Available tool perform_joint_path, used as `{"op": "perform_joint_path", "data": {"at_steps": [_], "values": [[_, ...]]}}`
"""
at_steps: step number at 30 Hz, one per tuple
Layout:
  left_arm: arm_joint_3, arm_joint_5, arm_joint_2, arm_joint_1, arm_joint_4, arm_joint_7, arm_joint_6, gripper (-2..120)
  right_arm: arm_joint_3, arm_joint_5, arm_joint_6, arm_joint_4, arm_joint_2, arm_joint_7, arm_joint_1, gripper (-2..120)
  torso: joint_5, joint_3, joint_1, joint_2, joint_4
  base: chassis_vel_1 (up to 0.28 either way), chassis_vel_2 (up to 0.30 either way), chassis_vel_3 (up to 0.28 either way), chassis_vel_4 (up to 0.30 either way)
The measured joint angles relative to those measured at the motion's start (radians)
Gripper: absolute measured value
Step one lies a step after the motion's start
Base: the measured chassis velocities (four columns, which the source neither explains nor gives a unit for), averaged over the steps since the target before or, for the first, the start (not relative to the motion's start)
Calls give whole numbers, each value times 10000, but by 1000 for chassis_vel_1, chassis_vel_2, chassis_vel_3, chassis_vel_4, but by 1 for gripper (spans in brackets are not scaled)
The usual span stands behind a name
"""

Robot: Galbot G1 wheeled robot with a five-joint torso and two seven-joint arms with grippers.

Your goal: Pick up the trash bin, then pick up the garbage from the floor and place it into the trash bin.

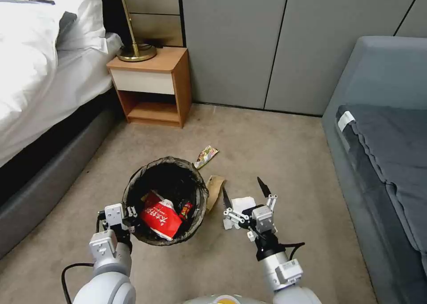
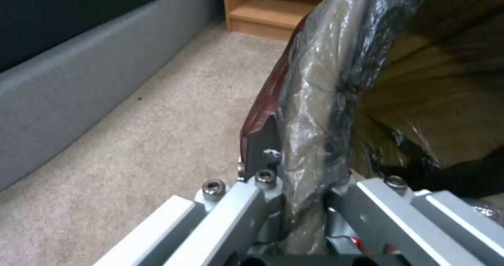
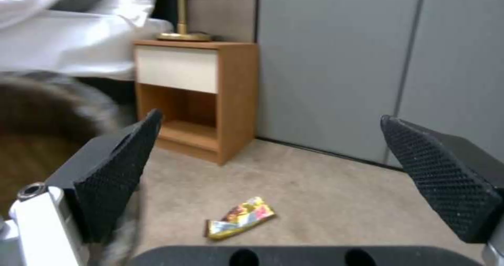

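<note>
The trash bin (image 1: pixel 165 162), lined with a dark bag, is tilted just in front of me, and my left gripper (image 1: pixel 127 214) is shut on its near-left rim. Up close, the bagged rim (image 2: pixel 325 80) sits pinched in the left gripper (image 2: pixel 310 167). A red-and-white carton (image 1: pixel 161 217) lies inside the bin. My right gripper (image 1: pixel 243 192) is open to the right of the bin, above a white crumpled paper (image 1: pixel 242 205). A brown cardboard scrap (image 1: pixel 215 189) lies between paper and bin. A colourful snack wrapper (image 1: pixel 205 155) lies farther off, beyond the open right gripper (image 3: pixel 273 140), wrapper (image 3: pixel 240 217).
A wooden nightstand (image 1: pixel 151 88) with a brass lamp (image 1: pixel 135 50) stands against the grey wall ahead. The bed (image 1: pixel 40 73) runs along the left and a grey sofa (image 1: pixel 382 139) along the right. Open carpet lies between them.
</note>
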Motion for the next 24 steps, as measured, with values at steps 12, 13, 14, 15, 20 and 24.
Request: {"op": "perform_joint_path", "data": {"at_steps": [12, 13, 14, 15, 20, 24], "values": [[31, 43, -3, 21, -13, -1, 9, 0, 561, 2372, -3623, -1952, -482, 377, 2423, 100, 1, 2, 0, 0, 1, 0, 0, 0, 0], [27, 44, -4, 19, -13, -3, 12, 0, 552, 2539, -3828, -2108, -501, 377, 2552, 100, 1, 2, 0, 0, 1, 0, 0, 0, 0], [17, 45, -5, 14, -21, -3, 17, 0, 519, 2846, -4202, -2366, -527, 367, 2781, 100, 1, 2, 0, -1, 1, 0, 0, 0, 0], [9, 46, -10, 1, -28, -4, 23, 0, 469, 3143, -4611, -2663, -538, 323, 3037, 100, 1, 2, 0, 0, 1, 0, 0, 0, 0], [17, 58, -56, -32, -29, -12, 36, 0, 246, 3543, -5446, -3735, -514, 134, 3689, 100, 0, 2, 0, 0, 0, 0, 0, 0, 0], [28, 68, -63, -50, 0, -20, 41, 0, 23, 3742, -5774, -5158, -374, -246, 4304, 100, -1, 2, 0, -1, 0, 0, 0, 0, 0]]}}
